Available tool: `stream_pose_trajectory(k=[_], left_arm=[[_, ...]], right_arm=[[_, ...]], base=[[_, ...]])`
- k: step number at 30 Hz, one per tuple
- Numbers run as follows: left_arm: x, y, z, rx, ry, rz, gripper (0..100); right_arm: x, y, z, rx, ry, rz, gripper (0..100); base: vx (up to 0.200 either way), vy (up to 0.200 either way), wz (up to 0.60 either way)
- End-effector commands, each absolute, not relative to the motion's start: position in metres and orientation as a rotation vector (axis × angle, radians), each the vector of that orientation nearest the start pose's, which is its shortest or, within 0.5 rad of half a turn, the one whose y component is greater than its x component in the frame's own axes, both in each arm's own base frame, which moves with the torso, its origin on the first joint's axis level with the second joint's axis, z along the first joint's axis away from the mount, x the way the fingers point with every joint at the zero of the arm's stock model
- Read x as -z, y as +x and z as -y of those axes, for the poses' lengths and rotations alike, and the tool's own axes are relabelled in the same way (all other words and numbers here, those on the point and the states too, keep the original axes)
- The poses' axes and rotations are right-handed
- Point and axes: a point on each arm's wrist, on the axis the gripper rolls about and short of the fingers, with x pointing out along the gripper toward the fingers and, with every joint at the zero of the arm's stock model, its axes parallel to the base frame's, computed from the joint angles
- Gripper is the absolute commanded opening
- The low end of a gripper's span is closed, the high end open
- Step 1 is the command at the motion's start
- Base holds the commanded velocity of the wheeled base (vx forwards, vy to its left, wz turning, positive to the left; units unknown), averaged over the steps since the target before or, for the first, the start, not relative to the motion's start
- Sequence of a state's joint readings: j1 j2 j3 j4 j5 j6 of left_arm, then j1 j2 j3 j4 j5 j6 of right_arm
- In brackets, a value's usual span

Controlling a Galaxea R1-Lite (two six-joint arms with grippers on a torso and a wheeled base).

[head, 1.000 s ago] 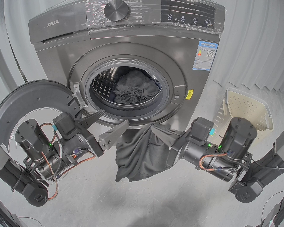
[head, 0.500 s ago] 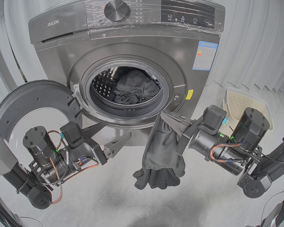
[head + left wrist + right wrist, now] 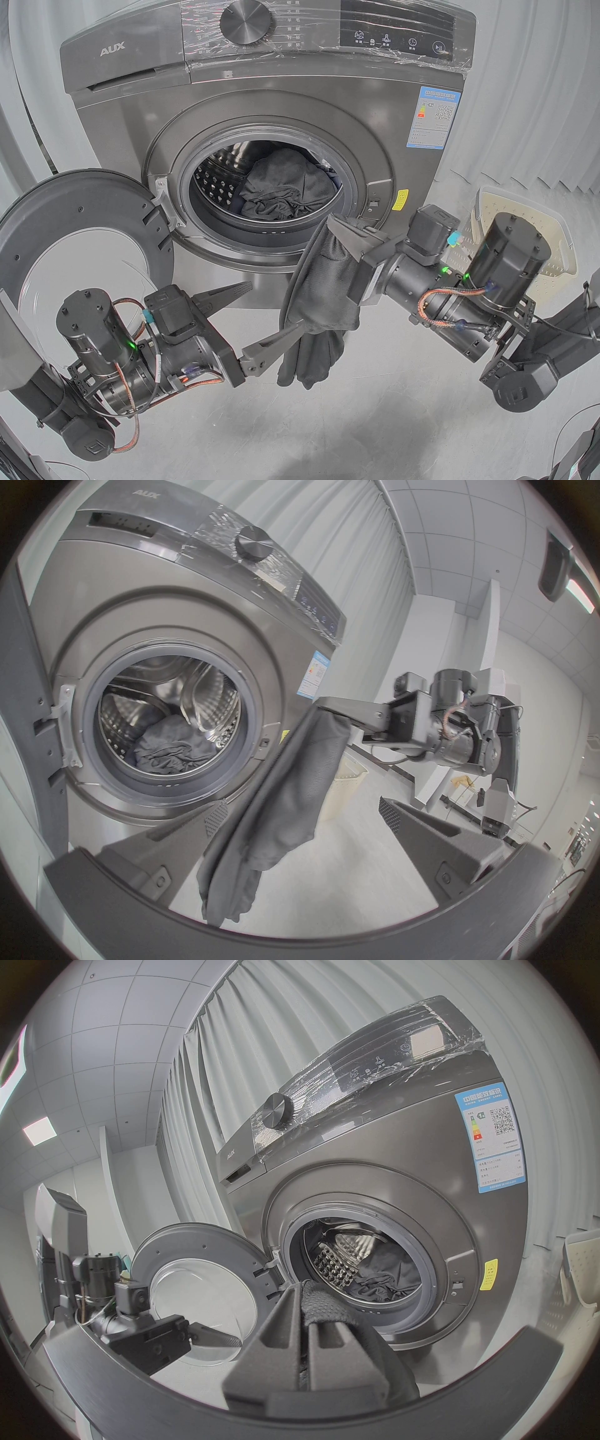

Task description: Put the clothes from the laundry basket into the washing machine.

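Centre frame, just below the open drum [image 3: 215,181] of one washing machine [image 3: 250,94]: right gripper [image 3: 337,225] clamped on one dark garment [image 3: 322,281]. Left gripper [image 3: 275,306], lower left, is spread wide and grips nothing. Step judged: loading. Next: close the left gripper on the cloth, then release the right. One heap [image 3: 284,184] lies inside; one laundry basket [image 3: 531,215] stands at right edge.

Dark garment [image 3: 322,281] hanging, washing machine [image 3: 125,119] open
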State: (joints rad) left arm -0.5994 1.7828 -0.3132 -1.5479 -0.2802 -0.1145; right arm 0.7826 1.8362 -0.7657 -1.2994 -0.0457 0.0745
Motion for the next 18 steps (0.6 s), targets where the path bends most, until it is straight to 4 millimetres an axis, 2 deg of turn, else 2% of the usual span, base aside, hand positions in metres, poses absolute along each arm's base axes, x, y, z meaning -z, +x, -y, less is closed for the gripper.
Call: stream_pose_trajectory(k=[1, 9, 14, 18], left_arm=[[-0.136, 0.210, 0.166, 0.923, -0.119, 0.045, 100], [-0.121, 0.236, 0.190, 0.928, -0.114, 0.029, 100], [-0.111, 0.252, 0.199, 0.917, -0.113, 0.021, 100], [-0.112, 0.264, 0.207, 0.886, -0.121, 0.050, 100]], right_arm=[[-0.188, 0.241, -0.244, -0.747, 0.161, 0.166, 0], [-0.193, 0.238, -0.258, -0.745, 0.203, 0.181, 0], [-0.194, 0.238, -0.259, -0.747, 0.206, 0.185, 0], [-0.195, 0.238, -0.258, -0.747, 0.207, 0.188, 0]], base=[[0.000, 0.000, 0.00], [0.000, 0.000, 0.00], [0.000, 0.000, 0.00], [0.000, 0.000, 0.00]])
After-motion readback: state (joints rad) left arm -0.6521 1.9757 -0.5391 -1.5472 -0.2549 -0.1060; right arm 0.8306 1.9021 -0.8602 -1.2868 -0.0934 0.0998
